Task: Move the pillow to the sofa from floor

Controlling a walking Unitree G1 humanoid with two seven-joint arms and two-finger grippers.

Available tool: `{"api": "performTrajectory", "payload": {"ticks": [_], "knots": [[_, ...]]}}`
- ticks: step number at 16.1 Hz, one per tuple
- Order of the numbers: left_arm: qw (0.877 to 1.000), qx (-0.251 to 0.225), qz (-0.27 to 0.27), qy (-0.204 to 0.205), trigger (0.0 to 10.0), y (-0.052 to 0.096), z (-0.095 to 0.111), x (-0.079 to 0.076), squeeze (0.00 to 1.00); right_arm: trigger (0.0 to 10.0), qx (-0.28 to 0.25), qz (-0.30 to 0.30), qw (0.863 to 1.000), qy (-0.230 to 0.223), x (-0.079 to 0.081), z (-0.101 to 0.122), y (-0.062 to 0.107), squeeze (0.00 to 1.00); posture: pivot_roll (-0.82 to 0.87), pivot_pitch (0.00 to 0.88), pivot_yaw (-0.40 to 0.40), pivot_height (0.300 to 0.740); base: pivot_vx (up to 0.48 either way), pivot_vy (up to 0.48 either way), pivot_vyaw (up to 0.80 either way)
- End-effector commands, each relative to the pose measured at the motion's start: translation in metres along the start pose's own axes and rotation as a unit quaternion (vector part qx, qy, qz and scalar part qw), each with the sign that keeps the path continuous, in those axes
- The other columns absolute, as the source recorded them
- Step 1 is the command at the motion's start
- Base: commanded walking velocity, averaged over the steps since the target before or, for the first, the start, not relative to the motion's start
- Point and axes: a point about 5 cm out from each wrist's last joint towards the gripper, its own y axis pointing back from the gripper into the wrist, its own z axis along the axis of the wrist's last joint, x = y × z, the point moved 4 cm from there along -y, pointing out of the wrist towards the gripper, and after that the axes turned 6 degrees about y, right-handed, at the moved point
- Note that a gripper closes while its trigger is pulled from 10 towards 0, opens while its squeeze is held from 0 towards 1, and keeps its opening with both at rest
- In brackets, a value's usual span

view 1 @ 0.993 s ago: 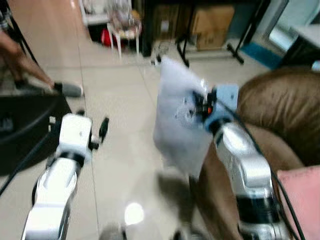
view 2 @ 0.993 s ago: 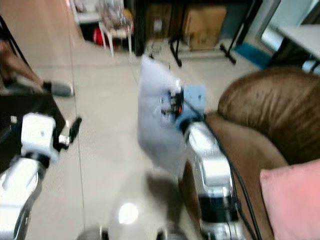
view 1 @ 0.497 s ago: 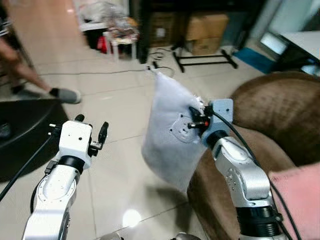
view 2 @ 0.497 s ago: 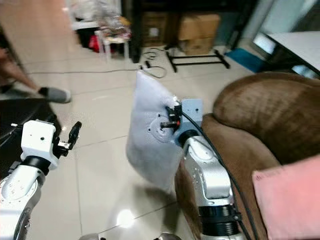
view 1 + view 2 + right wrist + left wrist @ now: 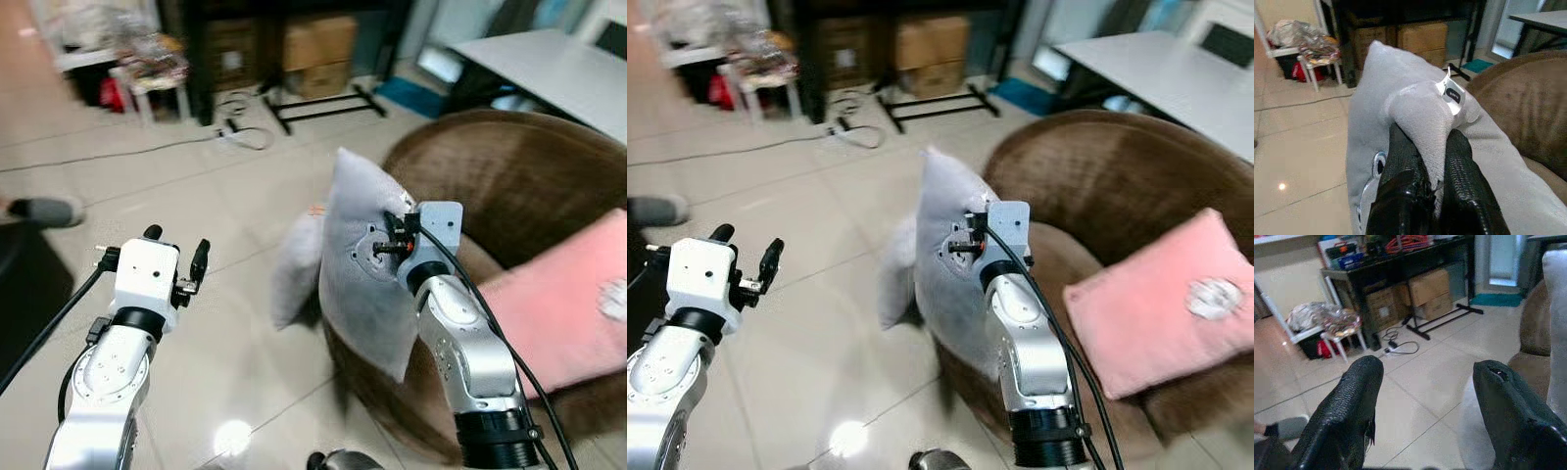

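Note:
My right gripper point(image 5: 1432, 147) is shut on a pinched fold of a pale grey pillow point(image 5: 358, 284), which hangs upright in the air against the front left edge of the brown sofa point(image 5: 509, 176). The pillow hides the fingertips in the eye views, and a small tag point(image 5: 1452, 93) sticks out of the fold. A second grey pillow point(image 5: 294, 264) leans on the floor against the sofa, just left of the held one. My left gripper point(image 5: 1425, 377) is open and holds nothing, out over the tiled floor to the left point(image 5: 176, 247).
A pink cushion point(image 5: 568, 304) lies on the sofa seat to the right. At the back stand a black shelf with cardboard boxes point(image 5: 318, 44), a small white stool with bags point(image 5: 147, 73) and a floor cable point(image 5: 240, 137). A person's grey-socked foot point(image 5: 39, 209) is far left. A white table point(image 5: 549, 69) is back right.
The camera has swung right, so the sofa and pink cushion now show more fully. The right gripper still holds the pillow, now close against the sofa's edge. The left arm has shifted a little.

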Motion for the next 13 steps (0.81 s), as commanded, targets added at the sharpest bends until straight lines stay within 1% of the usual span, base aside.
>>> {"api": "performTrajectory", "payload": {"ticks": [1,2,3,4,6,7,9,11,12,13], "knots": [[1.000,-0.005,-0.002,0.000,10.0,0.001,0.002,-0.003,0.00,10.0,-0.031,-0.004,0.999,-0.014,-0.003,0.015,-0.001,0.00,-0.01,0.000,-0.098,0.740,0.000,0.000,-0.80],[1.000,-0.005,0.002,0.004,10.0,0.001,0.002,-0.003,0.00,10.0,-0.035,-0.024,0.999,-0.016,-0.009,0.015,-0.002,0.00,-0.01,0.000,-0.097,0.740,0.000,0.000,-0.80],[1.000,-0.006,0.005,0.010,10.0,0.001,0.002,-0.002,0.00,10.0,-0.019,-0.014,0.999,-0.023,-0.008,0.011,-0.002,0.00,-0.01,0.000,-0.097,0.740,0.000,0.000,-0.80],[1.000,-0.007,0.007,0.017,10.0,0.001,0.002,-0.002,0.00,10.0,0.008,0.040,0.998,-0.041,0.001,0.005,-0.001,0.00,-0.01,0.000,-0.097,0.740,0.000,0.000,-0.79],[1.000,-0.008,0.009,0.013,10.0,0.001,0.002,-0.001,0.00,10.0,-0.001,0.038,0.999,-0.027,0.002,0.006,0.000,0.00,-0.01,0.000,-0.100,0.740,0.000,0.000,-0.78],[1.000,-0.010,0.009,0.010,10.0,0.000,0.003,-0.001,0.00,10.0,-0.003,0.049,0.999,-0.022,0.006,0.007,0.000,0.00,-0.01,0.000,-0.101,0.740,0.000,0.000,-0.77],[1.000,-0.017,0.005,0.012,10.0,0.001,0.005,-0.002,0.00,10.0,-0.006,0.102,0.994,-0.026,0.021,0.011,0.002,0.00,-0.01,0.000,-0.109,0.740,0.000,0.000,-0.78],[1.000,-0.020,0.005,0.016,10.0,0.003,0.006,0.000,0.00,10.0,-0.012,0.118,0.993,-0.024,0.026,0.016,0.002,0.00,0.00,0.000,-0.113,0.740,0.000,0.000,-0.79],[1.000,-0.021,0.005,0.016,10.0,0.003,0.007,0.000,0.00,10.0,-0.019,0.124,0.992,-0.021,0.027,0.019,0.002,0.00,0.00,0.000,-0.115,0.740,0.251,0.000,-0.44],[1.000,-0.021,0.006,0.017,10.0,0.004,0.007,0.001,0.00,10.0,-0.021,0.126,0.992,-0.019,0.028,0.020,0.002,0.00,0.00,0.000,-0.115,0.740,0.277,0.000,0.00]]}}
